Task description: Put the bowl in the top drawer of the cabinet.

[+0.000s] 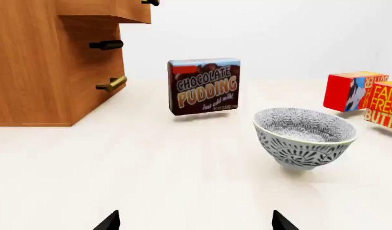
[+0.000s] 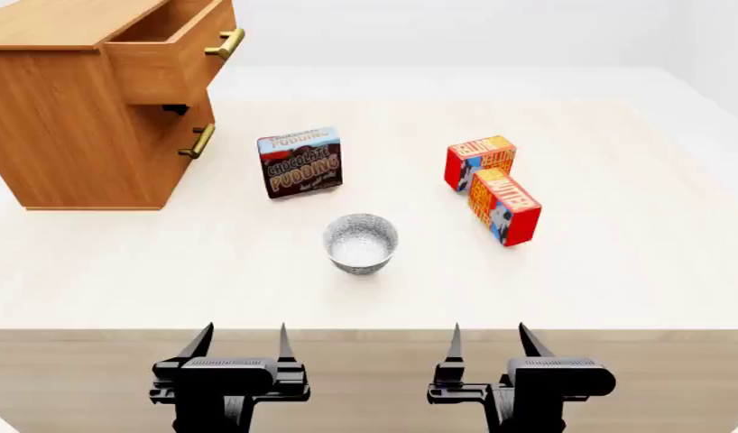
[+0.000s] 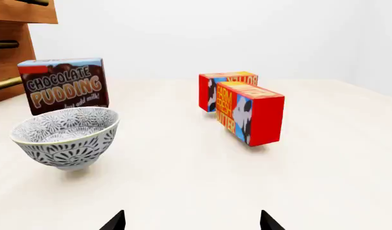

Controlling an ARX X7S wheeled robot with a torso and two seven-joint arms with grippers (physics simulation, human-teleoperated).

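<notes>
Since the top drawer is already standing pulled out, we are hovering both the left gripper and the right gripper spread and empty near the counter edge, facing the upright bowl.

A broad counter fills most of the head view, its top a pale cream wood with faint grain running across it. Its front edge shows as a band of slightly darker light-brown wood along the near side. Behind the counter rises a plain wall, white to very light grey, without marking. The light is soft and even, leaving only faint, short shadows on the counter top.
</notes>
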